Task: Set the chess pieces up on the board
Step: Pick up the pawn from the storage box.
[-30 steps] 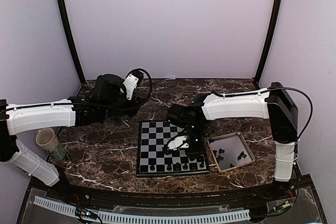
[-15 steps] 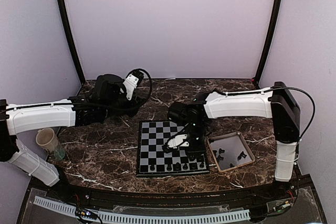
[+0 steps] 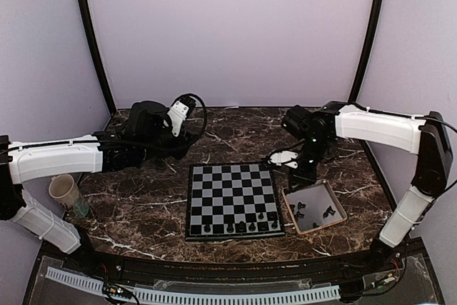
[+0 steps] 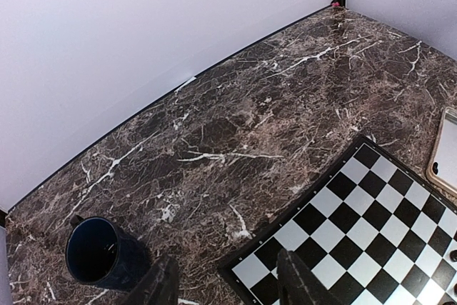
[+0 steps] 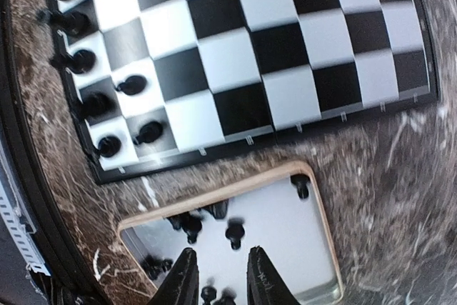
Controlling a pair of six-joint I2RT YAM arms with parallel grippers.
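right gripper (image 5: 223, 251) fingers slightly parted, holding nothing, hovering over tan tray (image 5: 235, 178) of loose chess pieces (image 5: 234, 235); more pieces along the board (image 5: 285, 48) edge just beside; left gripper (image 4: 227, 262) open, empty, above the board's corner

Board (image 4: 371, 223) corner — dark blue cup (image 4: 98, 256)

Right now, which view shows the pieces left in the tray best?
Right wrist: it looks down close on the tray, so the loose pieces separate, though slightly blurred. Top external shows them as small dark specks; left wrist catches only the tray's edge.
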